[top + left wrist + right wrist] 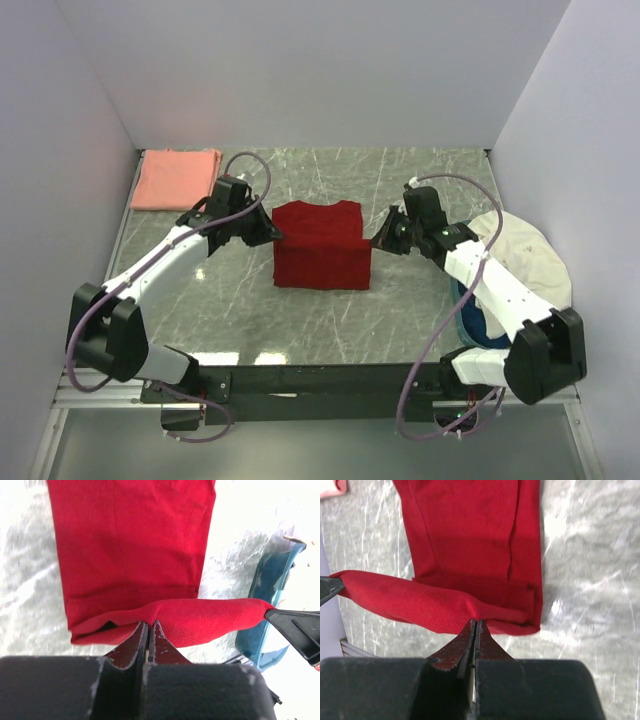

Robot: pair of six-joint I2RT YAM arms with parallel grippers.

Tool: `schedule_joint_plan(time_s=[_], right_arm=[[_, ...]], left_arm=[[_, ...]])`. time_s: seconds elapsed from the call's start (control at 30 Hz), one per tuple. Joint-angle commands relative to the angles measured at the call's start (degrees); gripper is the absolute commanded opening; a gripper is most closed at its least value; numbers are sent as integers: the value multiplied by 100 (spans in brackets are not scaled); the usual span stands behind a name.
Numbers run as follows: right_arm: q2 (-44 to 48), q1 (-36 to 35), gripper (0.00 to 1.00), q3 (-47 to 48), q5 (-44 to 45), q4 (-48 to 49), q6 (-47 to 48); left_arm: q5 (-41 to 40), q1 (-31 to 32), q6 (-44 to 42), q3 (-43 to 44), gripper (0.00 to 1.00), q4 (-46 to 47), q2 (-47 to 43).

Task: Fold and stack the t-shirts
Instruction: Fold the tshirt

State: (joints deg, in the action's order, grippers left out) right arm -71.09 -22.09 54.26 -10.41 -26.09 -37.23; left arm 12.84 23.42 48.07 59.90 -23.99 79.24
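left hand [272, 232] pinched together on the left side of the deep red t-shirt [322, 255], right hand [380, 240] clamped on its right side, shirt lying folded mid-tabletop [330, 325], salmon-pink t-shirt [175, 178] flat in the far left corner

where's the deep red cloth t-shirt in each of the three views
Top external: deep red t-shirt mid-frame, between left gripper and right gripper.
Left wrist: t-shirt upper middle, near edge pinched.
Right wrist: t-shirt upper middle, near edge pinched.
Shared landmark: grey marbled tabletop.
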Motion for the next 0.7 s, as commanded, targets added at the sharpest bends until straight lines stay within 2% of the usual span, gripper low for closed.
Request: schedule_joint_plan(time_s=[0.0, 0.67], right_arm=[[-317, 239, 0, 497, -303, 315, 190], [-2163, 855, 0, 2141, -909, 218, 208]], left_arm=[[245, -136, -211, 478, 0, 289, 249], [570, -610, -184, 1797, 0, 281, 1936]])
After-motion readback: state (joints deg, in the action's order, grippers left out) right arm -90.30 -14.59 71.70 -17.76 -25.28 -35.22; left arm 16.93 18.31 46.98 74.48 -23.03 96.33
